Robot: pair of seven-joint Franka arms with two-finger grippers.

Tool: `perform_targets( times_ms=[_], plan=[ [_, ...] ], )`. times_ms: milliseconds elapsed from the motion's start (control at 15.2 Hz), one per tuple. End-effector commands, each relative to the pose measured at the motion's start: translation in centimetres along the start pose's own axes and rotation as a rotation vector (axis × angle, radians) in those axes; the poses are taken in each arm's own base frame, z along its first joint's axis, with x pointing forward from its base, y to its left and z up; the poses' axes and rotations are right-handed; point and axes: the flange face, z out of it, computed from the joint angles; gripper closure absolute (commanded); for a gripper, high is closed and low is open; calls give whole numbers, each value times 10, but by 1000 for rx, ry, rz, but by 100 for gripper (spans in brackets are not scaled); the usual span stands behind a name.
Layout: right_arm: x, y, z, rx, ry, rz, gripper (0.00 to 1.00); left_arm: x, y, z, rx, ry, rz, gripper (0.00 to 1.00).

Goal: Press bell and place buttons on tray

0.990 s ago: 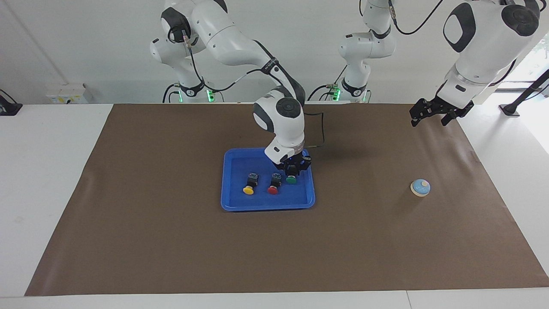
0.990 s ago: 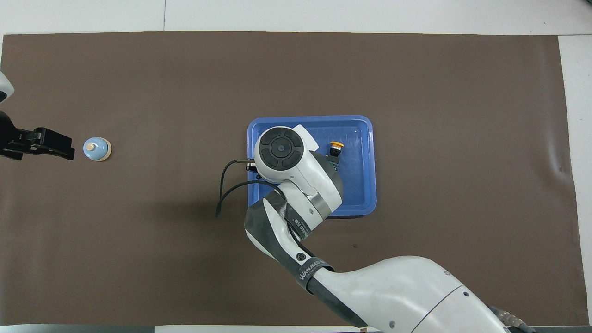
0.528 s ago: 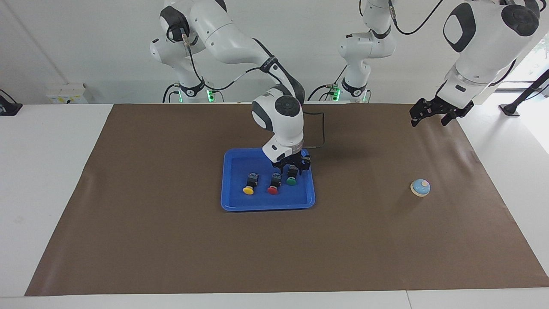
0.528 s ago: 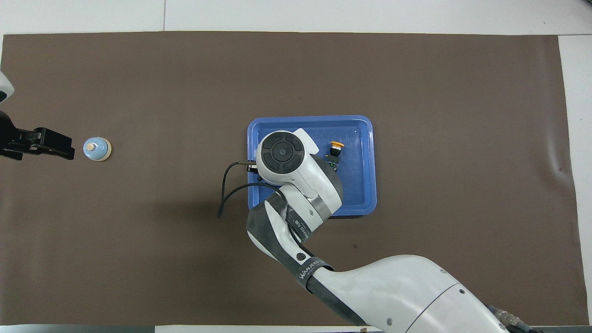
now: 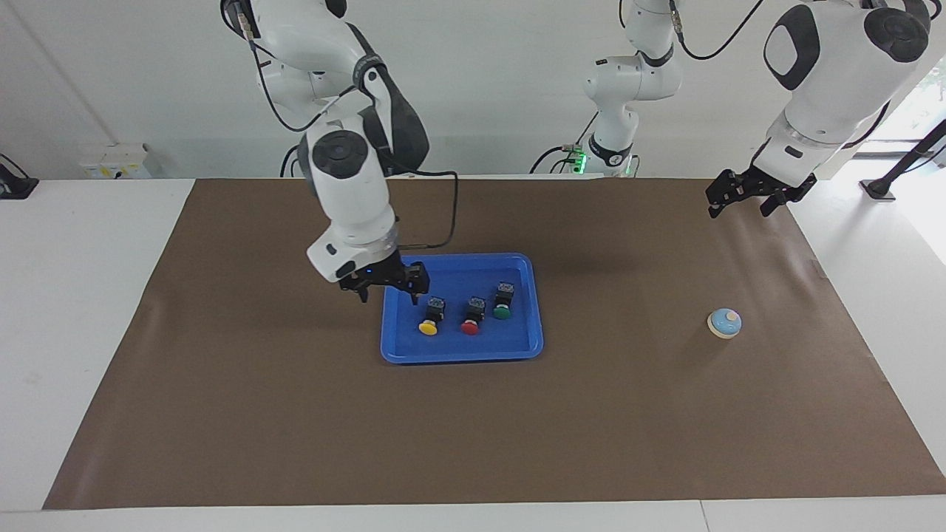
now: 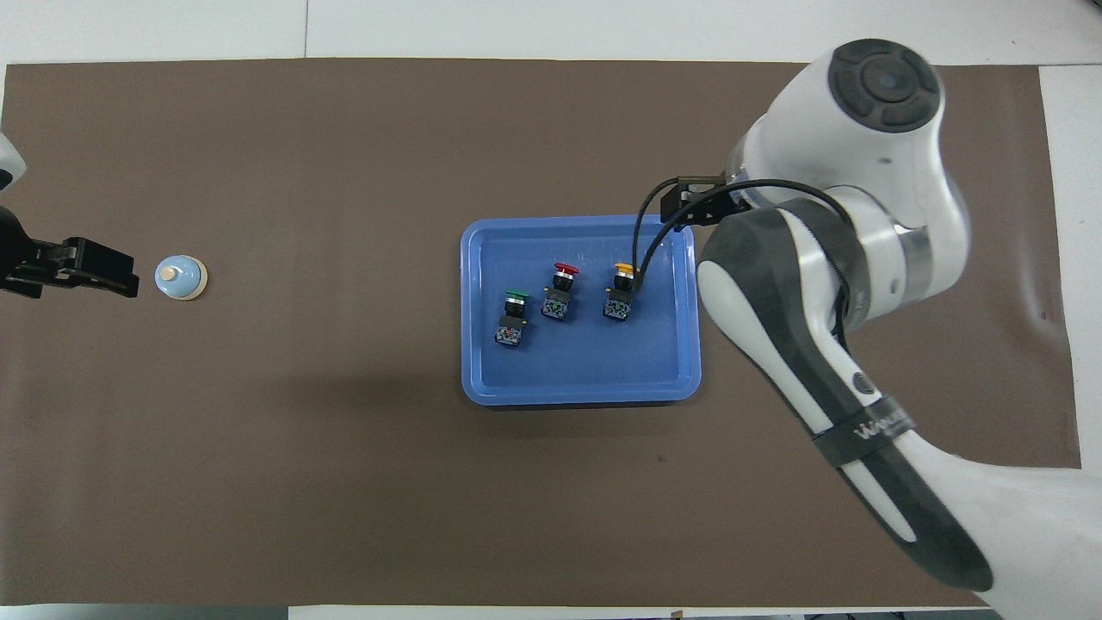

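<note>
The blue tray (image 5: 462, 353) lies mid-mat and also shows in the overhead view (image 6: 585, 394). Three buttons lie in it in a row: green (image 5: 502, 312) (image 6: 515, 300), red (image 5: 471, 327) (image 6: 566, 270) and yellow (image 5: 428, 327) (image 6: 624, 269). My right gripper (image 5: 389, 298) is open and empty, raised over the tray's rim at the right arm's end; the arm hides only part of it in the overhead view. The light-blue bell (image 5: 724, 323) (image 6: 180, 277) stands alone toward the left arm's end. My left gripper (image 5: 739, 213) (image 6: 112, 275) waits open in the air beside the bell.
A brown mat (image 5: 295, 414) covers most of the white table. The right arm's forearm (image 6: 801, 344) hangs over the mat beside the tray. A black cable (image 5: 443, 214) loops from the right wrist.
The right gripper let go of the green button in the tray, rose and swung toward the right arm's end. The left arm has not moved.
</note>
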Motion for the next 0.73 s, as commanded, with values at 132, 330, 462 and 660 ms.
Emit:
perform_targets(
  times_ms=[132,330,462,660],
  plan=[
    [-11,79,-39,-4,-60,-125,0,-8,-1,-1,-9,9,-7,0],
    [-35,106,-76,-13,-90,-123,0,-8,-2,-1,-9,8,-9,0],
    [-56,118,-103,-21,-79,-109,0,-12,-2,1,-10,-18,-12,0],
    [-87,134,-132,-32,-85,-79,0,-8,-13,2,-9,15,-70,54]
  ],
)
